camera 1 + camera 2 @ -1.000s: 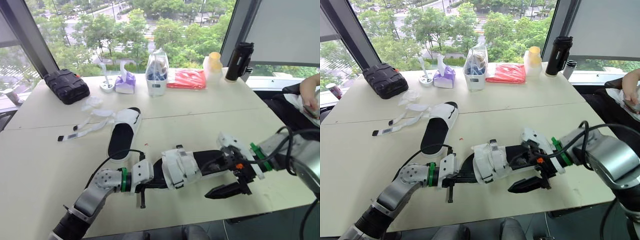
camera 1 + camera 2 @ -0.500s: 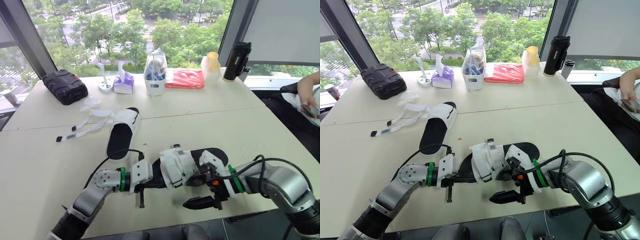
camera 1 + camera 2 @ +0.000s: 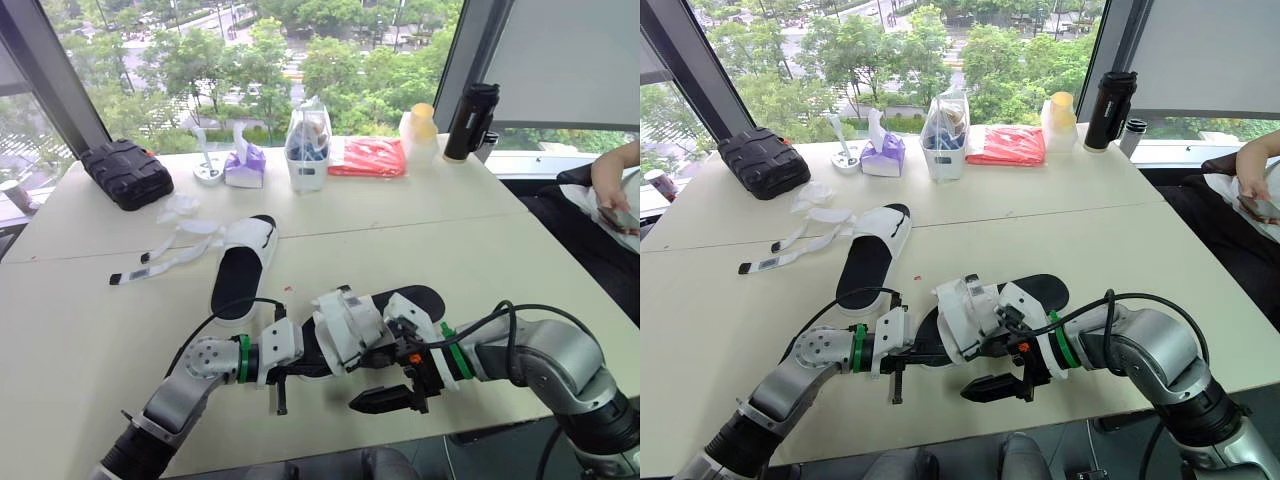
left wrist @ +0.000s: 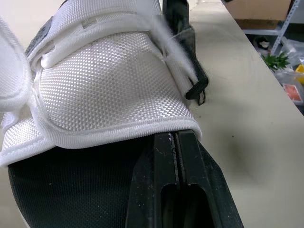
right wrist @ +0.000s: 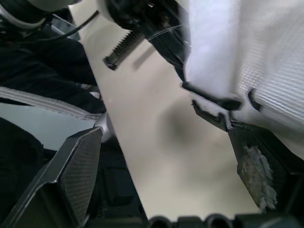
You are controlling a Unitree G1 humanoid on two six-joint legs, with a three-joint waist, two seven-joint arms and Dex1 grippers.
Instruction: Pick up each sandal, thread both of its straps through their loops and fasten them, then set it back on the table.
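Right gripper (image 5: 164,135) stands released, fingers spread wide, beside the white strap (image 3: 345,325) of the near sandal (image 3: 415,300), which lies by the table's (image 3: 480,240) near edge; left gripper (image 4: 175,140) is clenched on that sandal's heel end; to do this well, I judge, the left should hold the sole steady while the right closes on the strap's free tip alone and feeds it straight through its loop; the other sandal (image 3: 240,272) lies toward the table's middle, straps loose toward the left edge; along the far edge, a clear bin (image 3: 307,150) holds blue and white items; a purple tissue pack (image 3: 246,166) shows one tissue up; the black flask (image 3: 470,120) hides its contents.
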